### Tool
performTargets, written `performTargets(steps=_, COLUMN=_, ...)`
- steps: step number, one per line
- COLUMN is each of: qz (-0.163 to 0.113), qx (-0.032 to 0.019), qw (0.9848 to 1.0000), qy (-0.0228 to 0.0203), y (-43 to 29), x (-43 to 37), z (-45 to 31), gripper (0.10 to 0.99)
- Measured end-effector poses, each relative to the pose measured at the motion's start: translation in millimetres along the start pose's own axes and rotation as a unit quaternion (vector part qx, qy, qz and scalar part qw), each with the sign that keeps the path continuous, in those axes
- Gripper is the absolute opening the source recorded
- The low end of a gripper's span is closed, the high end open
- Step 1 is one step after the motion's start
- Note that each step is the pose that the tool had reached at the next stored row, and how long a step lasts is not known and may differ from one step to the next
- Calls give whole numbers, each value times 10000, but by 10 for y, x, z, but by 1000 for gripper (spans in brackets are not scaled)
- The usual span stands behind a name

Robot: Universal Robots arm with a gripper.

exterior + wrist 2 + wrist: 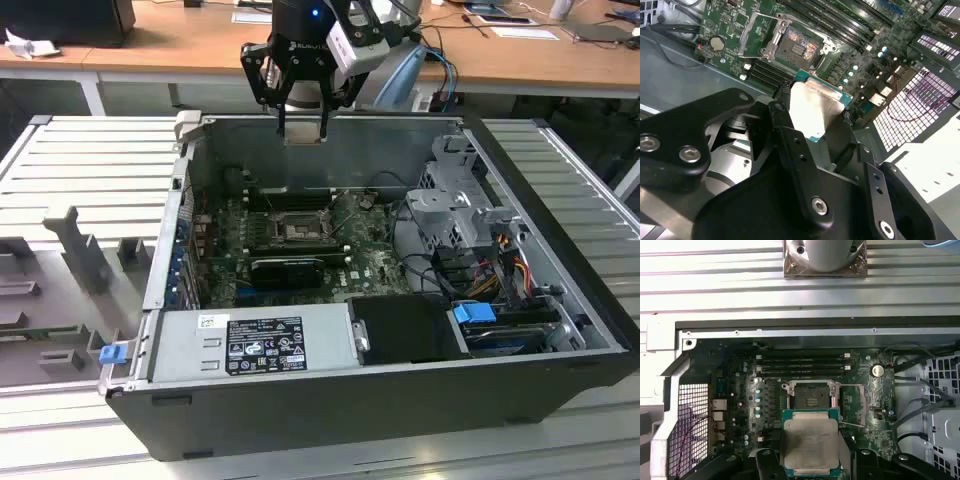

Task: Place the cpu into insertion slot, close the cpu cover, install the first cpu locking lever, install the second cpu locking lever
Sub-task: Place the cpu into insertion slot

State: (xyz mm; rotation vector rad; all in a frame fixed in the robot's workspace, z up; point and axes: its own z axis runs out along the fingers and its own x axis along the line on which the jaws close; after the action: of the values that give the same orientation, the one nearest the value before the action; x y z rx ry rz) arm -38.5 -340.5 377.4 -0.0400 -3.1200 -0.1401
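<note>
Silver-grey metal tops the cpu [810,442], gripped by its edges in the closed tool [302,130]. Seating it well likely calls for a level, square descent with no pressing. It hangs well above the open insertion slot [810,399] on the green board [875,435].

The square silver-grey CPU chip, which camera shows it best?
The first wrist view: the square silver-grey CPU chip faces the camera squarely. The second wrist view shows it tilted, partly behind the black hand. In the exterior view it is too small to tell.
</note>
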Motion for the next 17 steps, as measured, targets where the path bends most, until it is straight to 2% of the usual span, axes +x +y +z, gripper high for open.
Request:
performTargets(steps=9, qz=367, qx=-6, qw=9993, qy=-32, y=-1, x=0, z=5, gripper=525)
performTargets(steps=17, qz=424, qx=-6, qw=9991, qy=-37, y=-4, x=-1, z=44, gripper=525)
